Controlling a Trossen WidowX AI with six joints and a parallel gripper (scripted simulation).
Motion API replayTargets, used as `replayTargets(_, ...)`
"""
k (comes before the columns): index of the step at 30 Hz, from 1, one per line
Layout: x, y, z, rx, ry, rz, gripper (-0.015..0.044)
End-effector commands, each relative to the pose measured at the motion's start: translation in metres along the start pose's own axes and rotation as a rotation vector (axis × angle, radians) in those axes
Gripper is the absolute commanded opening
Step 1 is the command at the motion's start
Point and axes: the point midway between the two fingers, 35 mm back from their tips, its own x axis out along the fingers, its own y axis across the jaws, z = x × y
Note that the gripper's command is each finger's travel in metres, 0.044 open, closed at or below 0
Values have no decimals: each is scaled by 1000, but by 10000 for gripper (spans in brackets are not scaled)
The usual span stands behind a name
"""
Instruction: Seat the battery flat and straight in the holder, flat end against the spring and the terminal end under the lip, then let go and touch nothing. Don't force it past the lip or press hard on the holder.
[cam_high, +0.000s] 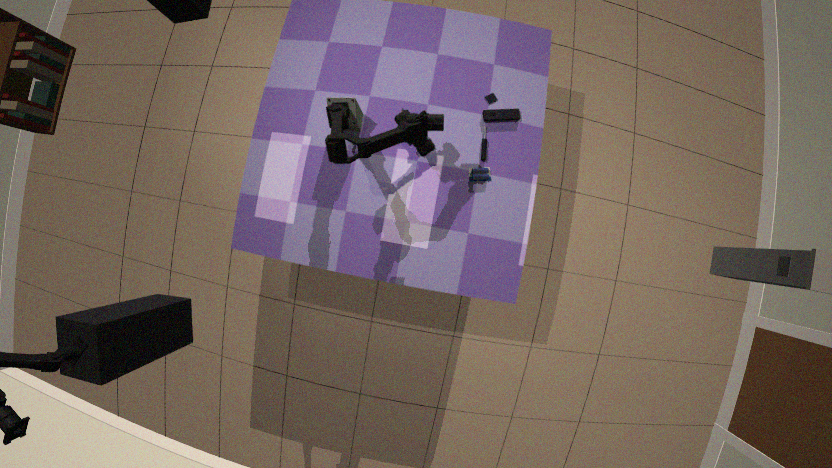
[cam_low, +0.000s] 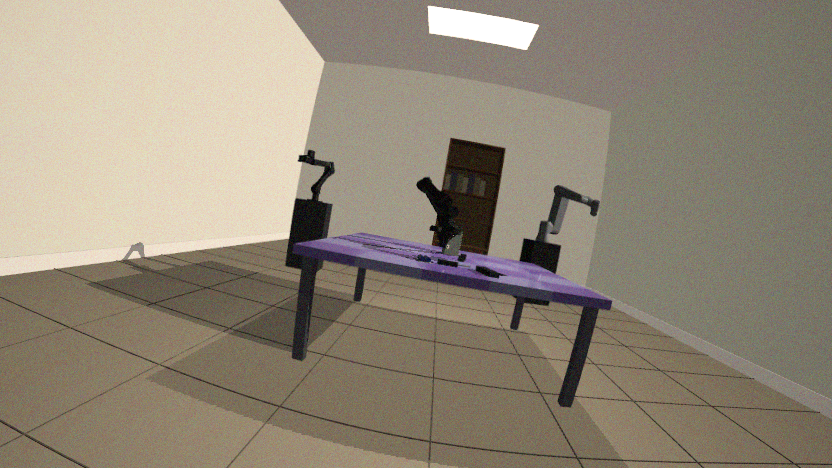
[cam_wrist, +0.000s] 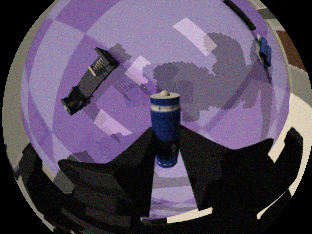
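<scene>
From the top, the dark arm (cam_high: 378, 141) reaches over the checkered surface (cam_high: 465, 75) (cam_low: 523, 274) (cam_wrist: 115, 30). In the exterior view, it stands behind small items along the near edge. In the wrist view, the claw (cam_wrist: 166, 129) grips the blue battery (cam_wrist: 165, 117), terminal end showing; the holder (cam_wrist: 90, 82) lies apart, battery outside.

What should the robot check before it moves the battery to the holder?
- Battery between the end effector's fingers: ok.
- Terminal end showing, so we know which end is which: ok.
- Holder in the wrist camera's sight: ok.
- Battery lined up with the holder: not ok, the holder lies off to one side.
- Battery seated: not ok, it's outside the holder.
- Grip strong enough: cannot tell.
</scene>
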Motion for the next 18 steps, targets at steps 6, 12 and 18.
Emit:
replayTargets(6,-6,28,20,-569,-12,9,71)
replayTargets(12,-10,46,31,-936,-17,10,71)
replayTargets(18,-14,64,40,-1303,-18,8,71)
